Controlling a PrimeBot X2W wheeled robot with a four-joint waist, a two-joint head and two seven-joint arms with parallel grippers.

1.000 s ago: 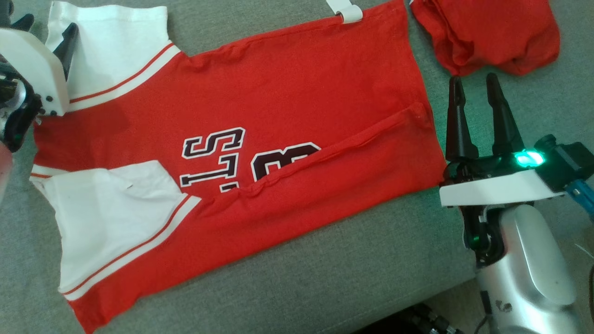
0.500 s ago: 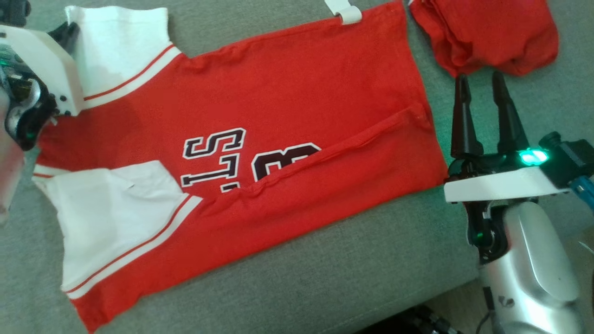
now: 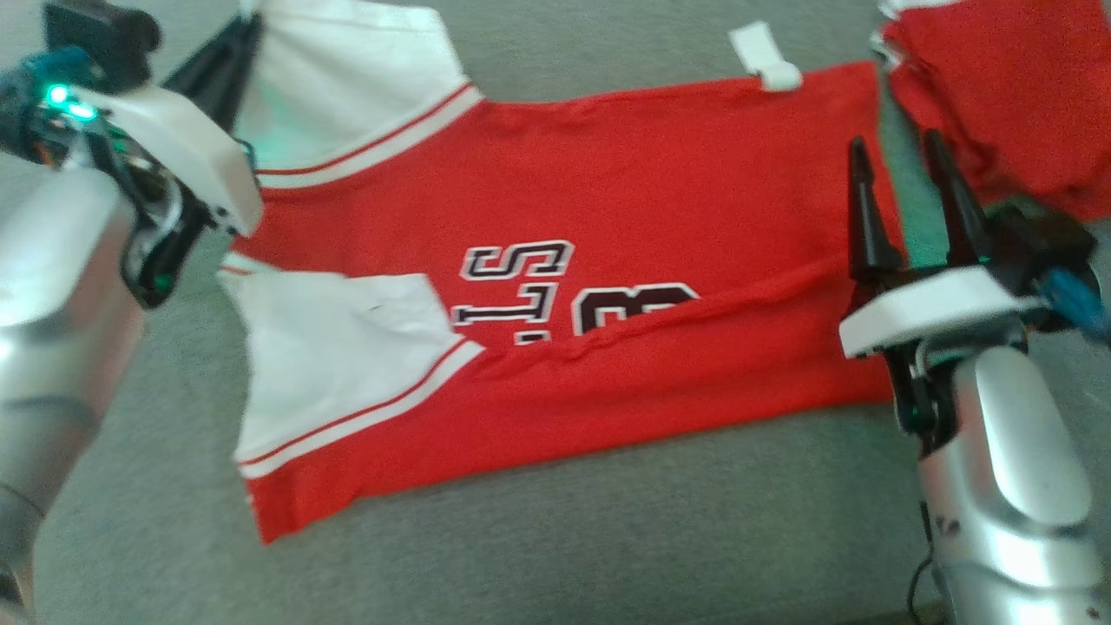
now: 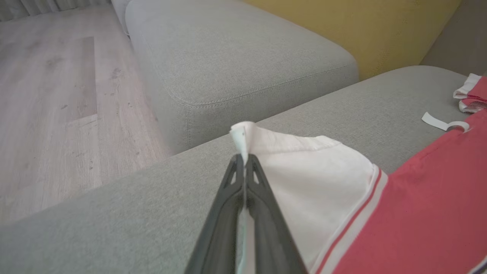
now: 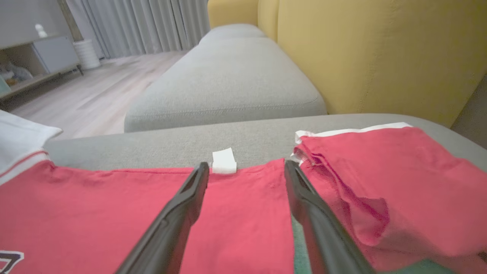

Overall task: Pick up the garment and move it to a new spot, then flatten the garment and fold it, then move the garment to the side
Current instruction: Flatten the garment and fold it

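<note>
At the upper left of the head view, the left gripper (image 3: 247, 30) is pinched tight on the edge of the white sleeve (image 3: 347, 78) of the garment (image 3: 625, 200). The garment is a red jersey lying mostly flat across the middle of the grey sofa cushion (image 3: 608, 538), its lower edge folded up over the lettering. At the right, the right gripper (image 3: 896, 141) has its fingers spread wide at the jersey's right edge, holding nothing. A second red cloth (image 3: 998, 95) lies at the upper right.

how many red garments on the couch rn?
2. Jersey spread flat mid-cushion, its far white sleeve pinched by the left gripper; bunched red garment just right of the right gripper. Others may be out of frame.
</note>
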